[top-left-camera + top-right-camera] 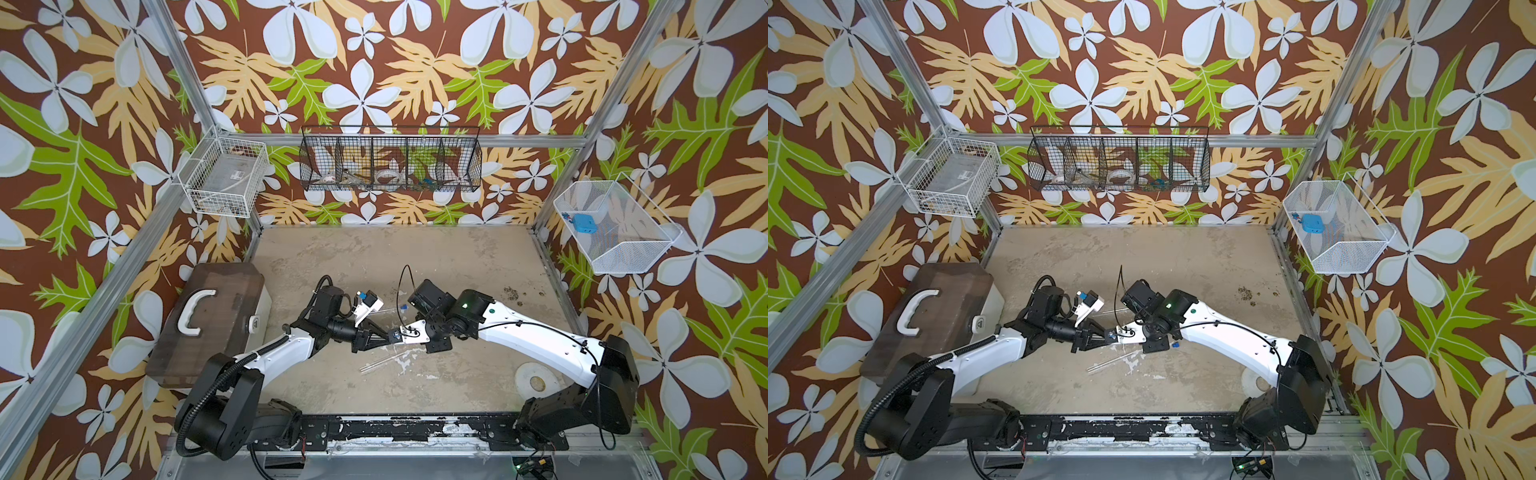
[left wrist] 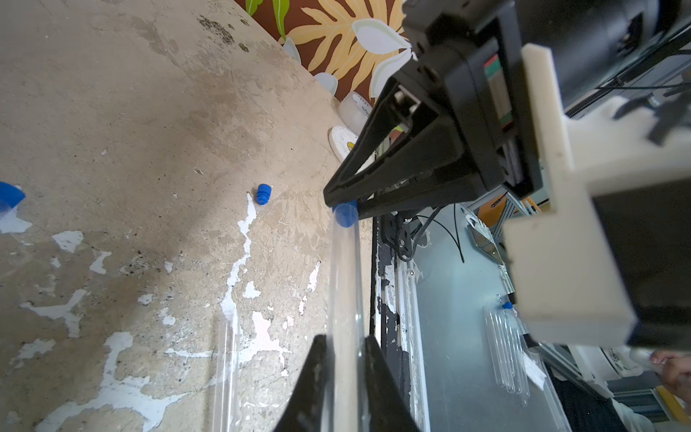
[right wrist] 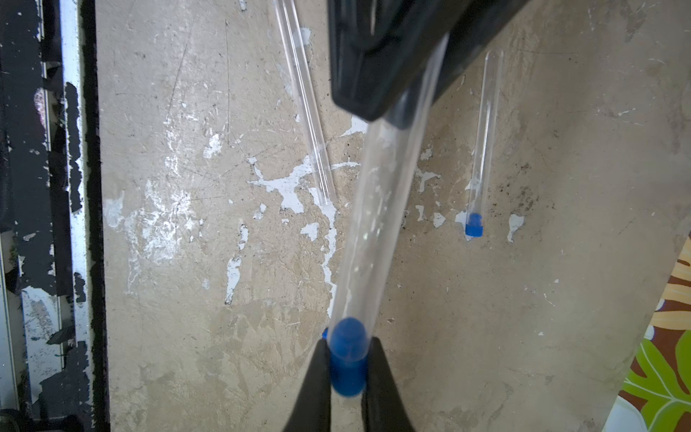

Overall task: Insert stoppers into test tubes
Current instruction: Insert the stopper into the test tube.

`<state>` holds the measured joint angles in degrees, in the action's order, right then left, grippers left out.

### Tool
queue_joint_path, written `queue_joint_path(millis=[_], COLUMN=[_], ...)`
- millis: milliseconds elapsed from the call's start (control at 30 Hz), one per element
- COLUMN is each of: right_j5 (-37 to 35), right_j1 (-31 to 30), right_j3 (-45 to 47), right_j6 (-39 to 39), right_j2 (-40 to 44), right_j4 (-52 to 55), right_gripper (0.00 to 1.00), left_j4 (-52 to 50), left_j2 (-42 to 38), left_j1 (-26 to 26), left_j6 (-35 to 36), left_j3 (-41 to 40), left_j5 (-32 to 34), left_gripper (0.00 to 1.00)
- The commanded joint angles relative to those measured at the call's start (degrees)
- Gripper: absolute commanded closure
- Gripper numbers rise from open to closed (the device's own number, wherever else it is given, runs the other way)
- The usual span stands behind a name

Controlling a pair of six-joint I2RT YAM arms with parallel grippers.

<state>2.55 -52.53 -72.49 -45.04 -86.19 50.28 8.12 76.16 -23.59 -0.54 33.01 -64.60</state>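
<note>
Dark wooden case (image 1: 208, 320): stood at the left edge of the worn beige counter (image 1: 374, 257), white handle uppermost, well apart from the work.
Left end effector (image 2: 344, 342): almost fully closed, with both black fingers clamped on the shaft of the held test tube.
Empty test tube (image 1: 376, 363): thin, straight and clear. It lay flat on the counter on the near side of the two end effectors with its mouth open, touching neither.
Held test tube (image 3: 381, 209): thin, straight and clear. It was raised off the counter and ran from the left end effector to the right one, mouth toward the right.
Gripped stopper (image 3: 347, 370): a tiny bright-blue plug. Its rounded nose sat inside the mouth of the held test tube and its body was pinched from both sides.
Stoppered test tube (image 3: 486, 131): thin and clear. It lay flat on the counter on the far side of the end effectors, with a blue plug (image 3: 474, 225) seated in its mouth.
Right end effector (image 3: 348, 344): closed to a narrow gap, with its black fingers pressed on the gripped stopper.
Loose stopper (image 1: 1175, 344): a tiny bright-blue plug. It lay on the counter just beside the right wrist, apart from every tube.
White round disc (image 1: 536, 380): lay flat on the counter near the right arm's base.
</note>
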Motion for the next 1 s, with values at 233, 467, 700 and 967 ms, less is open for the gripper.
queue_joint_path(millis=[233,467,700,967], right_j5=[7.1,4.8,9.8,24.0], right_j1=[-1.0,-1.0,3.2,14.9], right_j3=[0.7,3.8,7.5,14.1], right_j6=[-0.4,-0.4,6.8,34.4], right_j2=[1.4,5.1,13.3,20.8], right_j4=[-14.7,-13.1,-16.6,-32.0], right_gripper=[0.77,0.57,0.49,0.48], left_j4=[7.7,11.7,13.8,20.5], left_j2=[-1.6,-3.4,-6.2,-10.3], left_j1=[-0.5,3.2,5.7,9.2], left_j6=[-5.2,-8.3,-9.8,-16.4], left_j3=[-1.0,-2.8,-4.4,-6.9], left_j5=[0.5,0.8,1.3,4.3], left_gripper=[1.0,1.0,1.0,1.0])
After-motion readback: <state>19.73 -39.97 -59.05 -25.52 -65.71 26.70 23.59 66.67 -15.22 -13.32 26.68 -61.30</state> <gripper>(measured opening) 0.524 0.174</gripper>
